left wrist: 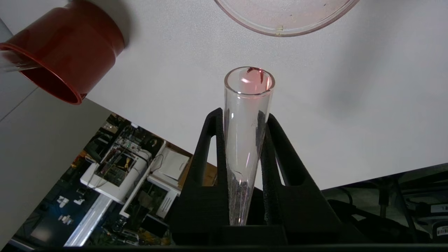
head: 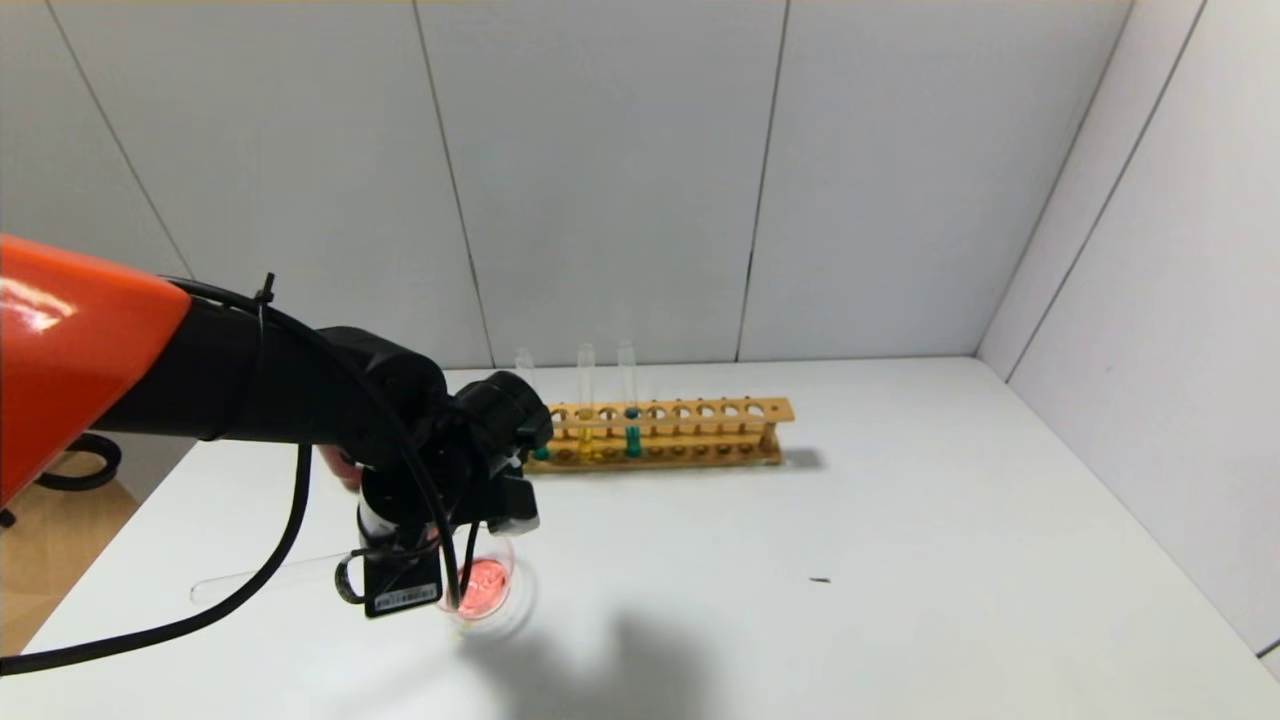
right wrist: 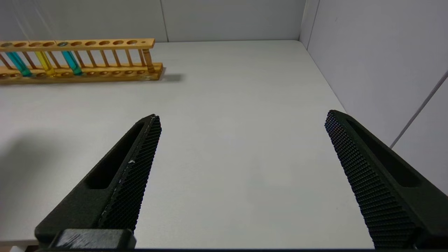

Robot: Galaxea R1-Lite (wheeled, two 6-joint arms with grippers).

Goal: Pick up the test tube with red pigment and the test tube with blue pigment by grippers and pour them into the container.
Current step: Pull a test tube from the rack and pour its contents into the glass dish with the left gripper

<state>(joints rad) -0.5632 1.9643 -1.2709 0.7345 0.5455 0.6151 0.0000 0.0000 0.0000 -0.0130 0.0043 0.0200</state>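
Note:
My left gripper [head: 420, 575] is shut on the test tube with red pigment [head: 260, 577], held tipped nearly flat well above the table. In the left wrist view the tube [left wrist: 249, 105] sits between the two fingers [left wrist: 210, 140]; it is almost empty, with red drops at its mouth. The mouth points at the container [head: 485, 590], a low clear dish holding red liquid, whose rim shows in the wrist view [left wrist: 285, 24]. Two test tubes with blue pigment [head: 632, 437] [right wrist: 71, 63] stand in the wooden rack [head: 700, 410]. My right gripper [right wrist: 241, 117] is open and empty over bare table.
A yellow-liquid tube [head: 585, 440] stands in the rack between the two teal ones. A dark red cup [left wrist: 66, 45] stands on the table beyond the left arm, mostly hidden in the head view [head: 338, 468]. White walls close the back and right.

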